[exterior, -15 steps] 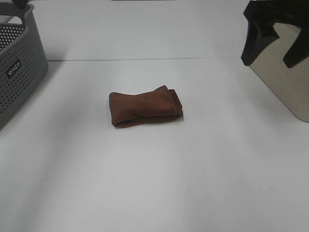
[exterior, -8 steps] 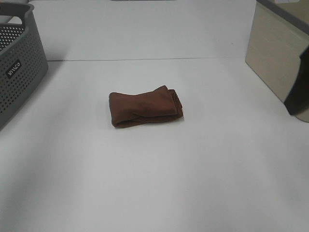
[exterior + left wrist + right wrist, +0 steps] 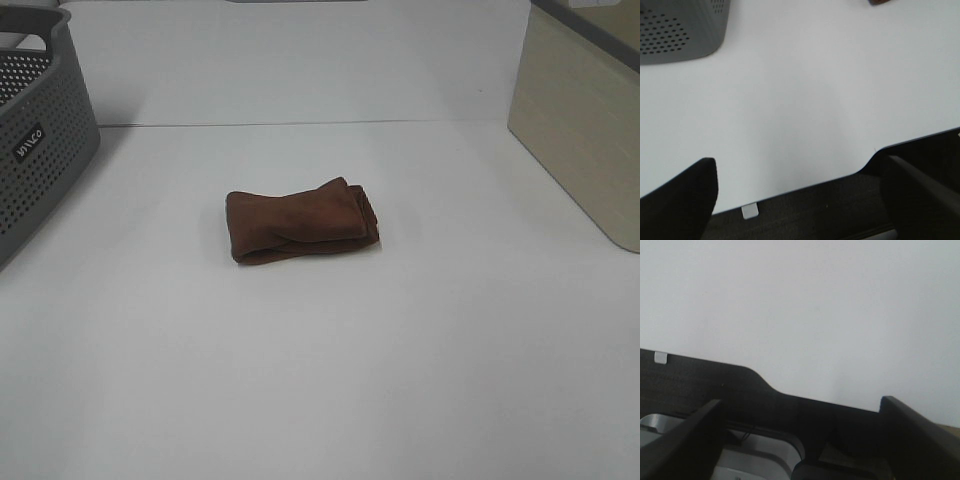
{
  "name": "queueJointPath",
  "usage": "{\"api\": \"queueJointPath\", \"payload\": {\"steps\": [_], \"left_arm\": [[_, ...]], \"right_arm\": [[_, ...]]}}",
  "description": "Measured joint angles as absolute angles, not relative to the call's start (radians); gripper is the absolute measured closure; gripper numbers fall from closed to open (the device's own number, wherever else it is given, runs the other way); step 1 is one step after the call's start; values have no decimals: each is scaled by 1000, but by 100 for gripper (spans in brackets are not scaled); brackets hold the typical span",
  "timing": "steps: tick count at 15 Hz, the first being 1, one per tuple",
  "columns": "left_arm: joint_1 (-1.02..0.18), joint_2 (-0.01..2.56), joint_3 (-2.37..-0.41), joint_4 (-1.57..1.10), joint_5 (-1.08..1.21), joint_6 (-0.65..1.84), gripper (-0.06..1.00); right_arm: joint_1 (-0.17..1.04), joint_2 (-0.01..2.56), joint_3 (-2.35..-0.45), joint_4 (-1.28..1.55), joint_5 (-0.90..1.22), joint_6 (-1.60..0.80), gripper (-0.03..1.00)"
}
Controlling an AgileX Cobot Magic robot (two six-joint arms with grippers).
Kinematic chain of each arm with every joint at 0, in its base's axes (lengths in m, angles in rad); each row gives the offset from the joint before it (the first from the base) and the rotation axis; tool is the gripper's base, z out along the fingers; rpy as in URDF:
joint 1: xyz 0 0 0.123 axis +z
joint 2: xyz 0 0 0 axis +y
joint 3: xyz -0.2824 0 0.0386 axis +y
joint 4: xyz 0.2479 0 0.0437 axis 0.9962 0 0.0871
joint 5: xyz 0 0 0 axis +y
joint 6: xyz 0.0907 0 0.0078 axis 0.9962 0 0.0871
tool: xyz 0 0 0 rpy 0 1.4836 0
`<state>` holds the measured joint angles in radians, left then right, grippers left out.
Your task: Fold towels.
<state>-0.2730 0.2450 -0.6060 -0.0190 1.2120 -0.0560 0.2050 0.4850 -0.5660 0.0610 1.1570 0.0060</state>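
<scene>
The dark reddish-brown towel (image 3: 300,222) lies folded into a compact bundle in the middle of the white table (image 3: 330,380). A sliver of it shows at the edge of the left wrist view (image 3: 881,2). Neither gripper shows in the exterior high view. In the left wrist view my left gripper (image 3: 800,200) is open and empty over the table's front edge, far from the towel. In the right wrist view my right gripper (image 3: 800,440) is open and empty, also over the table's edge; the towel is out of that view.
A grey perforated basket (image 3: 40,130) stands at the far left and also shows in the left wrist view (image 3: 680,30). A beige box (image 3: 580,130) stands at the far right. The table's front edge (image 3: 805,182) drops to dark floor.
The right arm, at the upper right a second ago, slid down the right edge and left the exterior view. The towel has not moved.
</scene>
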Motion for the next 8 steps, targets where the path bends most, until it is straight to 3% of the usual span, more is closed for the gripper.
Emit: {"api": "queueJointPath", "payload": {"steps": [3, 8], "left_arm": [[-273, 78, -545, -93, 1155, 64, 11], [-273, 51, -506, -106, 1059, 102, 11]], "right_arm": [[205, 268, -545, 54, 1137, -12, 19], [205, 104, -507, 55, 1071, -18, 19]]}}
